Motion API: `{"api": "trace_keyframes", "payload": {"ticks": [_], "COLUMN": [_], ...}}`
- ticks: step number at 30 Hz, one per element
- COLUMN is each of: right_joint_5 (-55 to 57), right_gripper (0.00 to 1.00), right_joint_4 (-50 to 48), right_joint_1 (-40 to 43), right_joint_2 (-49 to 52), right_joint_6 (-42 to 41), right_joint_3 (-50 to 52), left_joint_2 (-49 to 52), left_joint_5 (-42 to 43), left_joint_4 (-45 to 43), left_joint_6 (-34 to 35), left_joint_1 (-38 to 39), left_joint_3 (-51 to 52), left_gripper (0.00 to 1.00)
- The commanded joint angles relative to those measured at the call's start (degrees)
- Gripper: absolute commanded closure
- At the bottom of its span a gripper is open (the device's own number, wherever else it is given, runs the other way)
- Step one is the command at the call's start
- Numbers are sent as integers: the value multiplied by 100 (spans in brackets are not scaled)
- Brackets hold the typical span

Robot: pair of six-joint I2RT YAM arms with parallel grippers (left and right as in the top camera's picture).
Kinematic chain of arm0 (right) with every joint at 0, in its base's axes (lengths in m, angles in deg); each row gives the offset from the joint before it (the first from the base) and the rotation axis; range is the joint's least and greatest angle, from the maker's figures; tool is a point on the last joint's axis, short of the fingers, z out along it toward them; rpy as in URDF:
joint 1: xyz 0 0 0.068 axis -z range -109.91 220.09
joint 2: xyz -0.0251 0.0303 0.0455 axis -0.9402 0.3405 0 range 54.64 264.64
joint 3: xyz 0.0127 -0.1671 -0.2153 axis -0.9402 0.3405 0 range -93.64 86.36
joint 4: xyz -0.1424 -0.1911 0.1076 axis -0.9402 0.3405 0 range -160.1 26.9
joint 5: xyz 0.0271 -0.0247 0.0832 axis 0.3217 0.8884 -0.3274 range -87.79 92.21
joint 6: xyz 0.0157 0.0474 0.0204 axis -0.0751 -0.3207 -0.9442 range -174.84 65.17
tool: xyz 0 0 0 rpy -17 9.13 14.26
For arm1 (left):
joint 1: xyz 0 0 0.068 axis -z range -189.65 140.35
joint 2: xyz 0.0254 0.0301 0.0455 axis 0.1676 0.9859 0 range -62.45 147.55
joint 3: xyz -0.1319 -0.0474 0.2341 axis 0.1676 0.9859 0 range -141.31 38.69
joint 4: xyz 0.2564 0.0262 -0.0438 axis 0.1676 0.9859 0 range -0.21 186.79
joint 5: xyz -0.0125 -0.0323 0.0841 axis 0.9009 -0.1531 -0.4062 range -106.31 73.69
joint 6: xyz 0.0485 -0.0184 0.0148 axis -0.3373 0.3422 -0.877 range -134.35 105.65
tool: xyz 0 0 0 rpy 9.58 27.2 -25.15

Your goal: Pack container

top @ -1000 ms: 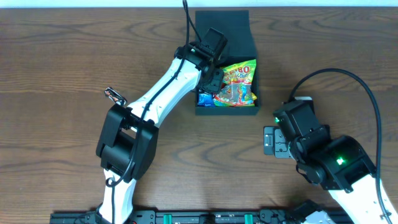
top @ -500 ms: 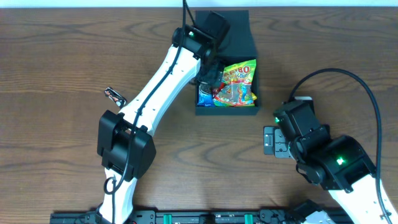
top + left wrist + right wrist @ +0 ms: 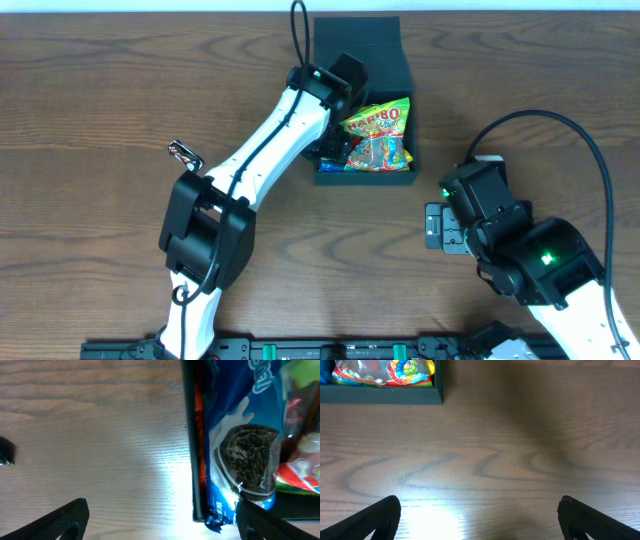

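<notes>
Container sits at far-centre of table, lid folded back flat toward far edge, box open on top. Inside, right side: gummy bag, bright yellow/red/green, lying flat & filling most of the space. Left side: blue cookie packet, lying face up along the box's left wall, one corner poking past the wall end nr the camera.

Left arm reaches diagonally across to the box's left rim; its wrist leaves the packet's near end showing in overhead view. Left gripper is spread wide, nothing betw. fingers; one finger over bare wood outside the box, the other over the cookie packet side, so it straddles the wall. Can't tell if either finger touches anything.

Right gripper also spread wide, empty, over bare table nr the box's front-right corner, clear of it.

Small packet, dark w/ red & white, lies on table left of the arm, well apart from container.
</notes>
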Motion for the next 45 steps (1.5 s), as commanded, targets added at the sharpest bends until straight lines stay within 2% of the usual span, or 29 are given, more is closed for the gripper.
{"api": "trace_keyframes", "payload": {"ticks": [1, 10, 15, 17, 20, 22, 25, 32, 36, 40, 45], "right_joint_5": [122, 219, 404, 621, 1244, 1322, 1268, 391, 103, -293, -367], "right_gripper": [1, 1, 1, 1, 1, 1, 1, 1, 1, 1, 1], "right_joint_4": [-2, -321, -1659, -2391, -3025, -3357, -3862, -4586, -4723, -4826, -5453], "right_joint_1": [-4, -4, -4, 22, 111, 234, 535, 1036, 1038, 999, 979], "right_joint_2": [-28, -2, 514, 966, 1624, 2055, 2616, 2994, 2994, 2994, 3150], "right_joint_6": [-66, -66, 15, 317, 330, 328, 299, 304, 304, 302, 310], "right_joint_3": [15, 15, 321, 450, 448, 448, 448, 448, 448, 448, 448], "left_joint_2": [31, -428, -896, -903, -903, -903, -903, -1093, -1849, -3034, -4280], "left_joint_5": [-81, -90, -105, -238, -835, -1010, -1005, -1255, -1329, -1482, -1735], "left_joint_4": [-92, 24, -177, -35, 393, 660, 975, 984, 826, 809, 538], "left_joint_6": [118, 160, 501, 557, 981, 999, 1016, 922, 876, 708, 826], "left_joint_1": [96, 155, 160, 173, 234, 258, 278, 713, 831, 824, 824], "left_joint_3": [72, -96, -127, -127, -125, -125, -111, -109, -109, 31, 1169], "left_gripper": [5, 5, 5, 5, 5, 5, 5, 1, 0, 1, 1]}}
